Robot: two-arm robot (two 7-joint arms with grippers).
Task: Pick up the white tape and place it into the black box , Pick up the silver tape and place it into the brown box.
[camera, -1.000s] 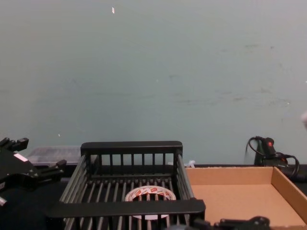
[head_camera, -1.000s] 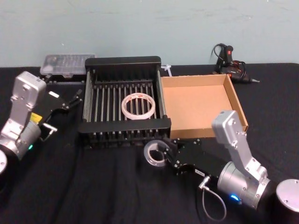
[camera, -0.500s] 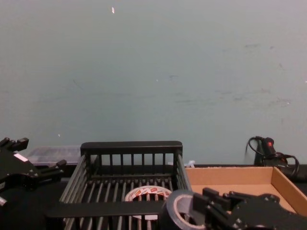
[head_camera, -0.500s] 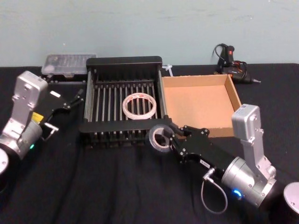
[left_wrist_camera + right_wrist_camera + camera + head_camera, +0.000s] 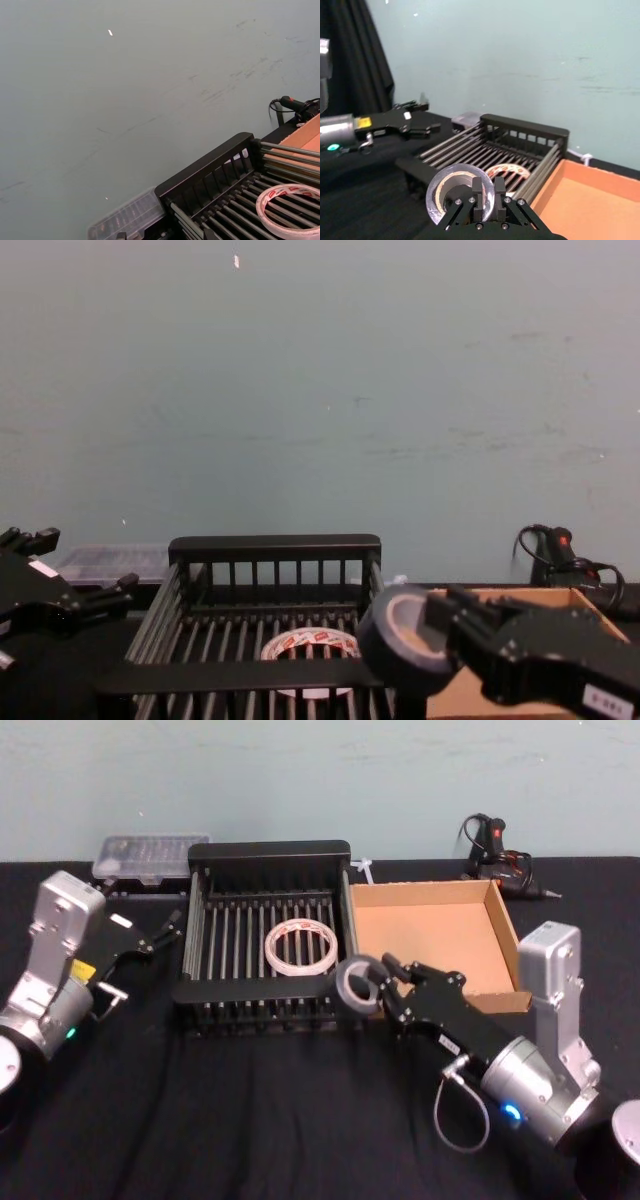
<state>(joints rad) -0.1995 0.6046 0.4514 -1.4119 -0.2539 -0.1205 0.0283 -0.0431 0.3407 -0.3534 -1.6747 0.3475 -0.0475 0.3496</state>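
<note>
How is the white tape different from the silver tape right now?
The white tape is a thin, wide ring lying flat inside the black box; the silver tape is smaller, thicker and dark grey, held on edge in the air by the right gripper. Both are round rolls.

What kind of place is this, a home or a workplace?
Probably a workshop or robot lab bench: a black-covered table against a bare wall, a clear parts case, and a corded hand tool behind the brown box.
</note>
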